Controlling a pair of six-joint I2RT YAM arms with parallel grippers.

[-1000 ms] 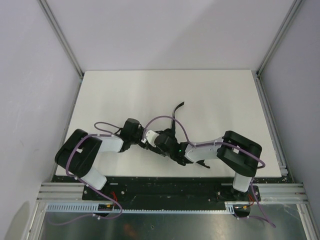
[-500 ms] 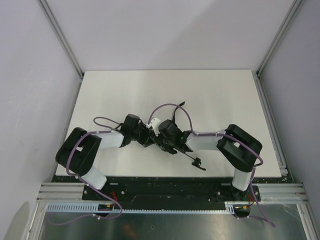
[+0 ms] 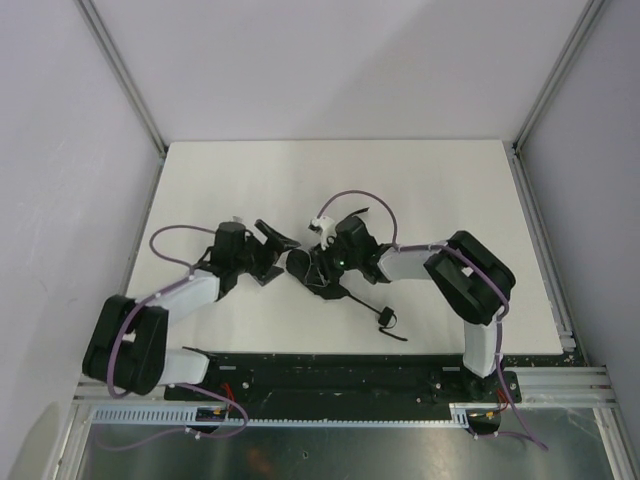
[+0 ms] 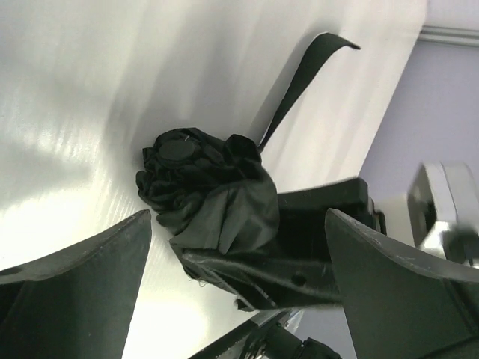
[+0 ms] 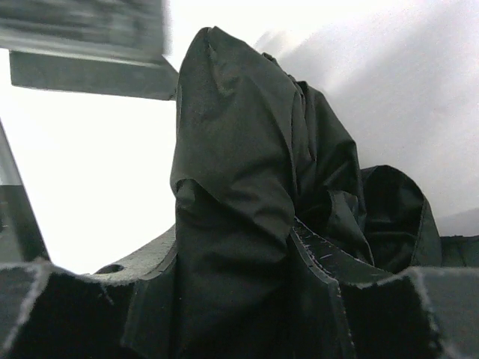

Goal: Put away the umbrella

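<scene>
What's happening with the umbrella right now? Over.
Left gripper open, facing the bundle. Right gripper shut on umbrella canopy. Handle juts toward near edge. Nothing visible in the way.

Top view: umbrella (image 3: 299,264) canopy largely hidden under right gripper (image 3: 318,268); grip itself not discernible there. Right wrist: fabric cut off at bottom edge; blurred grey shape (image 5: 82,30) top left, unidentifiable.

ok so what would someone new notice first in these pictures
The crumpled black umbrella, a bunched wad of fabric near the middle of the white table, clamped in the right gripper. The left gripper faces it from the left, jaws wide open. A loose black strap trails away from the bundle across the table.
</scene>
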